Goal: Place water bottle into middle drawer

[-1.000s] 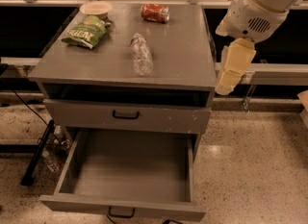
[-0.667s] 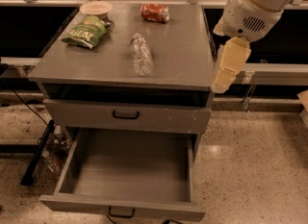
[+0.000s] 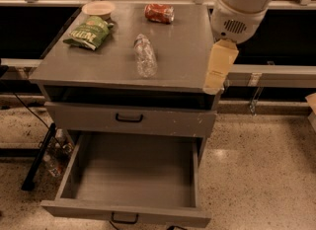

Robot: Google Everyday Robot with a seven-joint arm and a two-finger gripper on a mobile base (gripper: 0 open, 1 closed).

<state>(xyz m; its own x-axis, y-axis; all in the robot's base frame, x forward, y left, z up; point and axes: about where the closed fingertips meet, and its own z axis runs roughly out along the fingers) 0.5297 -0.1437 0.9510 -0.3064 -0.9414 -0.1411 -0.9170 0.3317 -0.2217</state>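
The water bottle (image 3: 145,55), clear and crinkled, lies on its side near the middle of the grey cabinet top (image 3: 182,61). The middle drawer (image 3: 123,212) is pulled out at the bottom of the cabinet, with a bare floor and a black loop handle on its front. My gripper (image 3: 214,78) hangs down from the white arm at the cabinet top's right front corner. It is to the right of the bottle, apart from it, and holds nothing that I can see.
A red soda can (image 3: 159,13), a green chip bag (image 3: 88,32) and a small bowl (image 3: 98,9) lie at the back of the top. A shut drawer front (image 3: 129,118) sits above the open drawer. A black stand (image 3: 37,157) and cables are on the floor at left.
My arm and gripper have moved left, from beside the cabinet to over its right front corner. The bottle and drawers have not moved.
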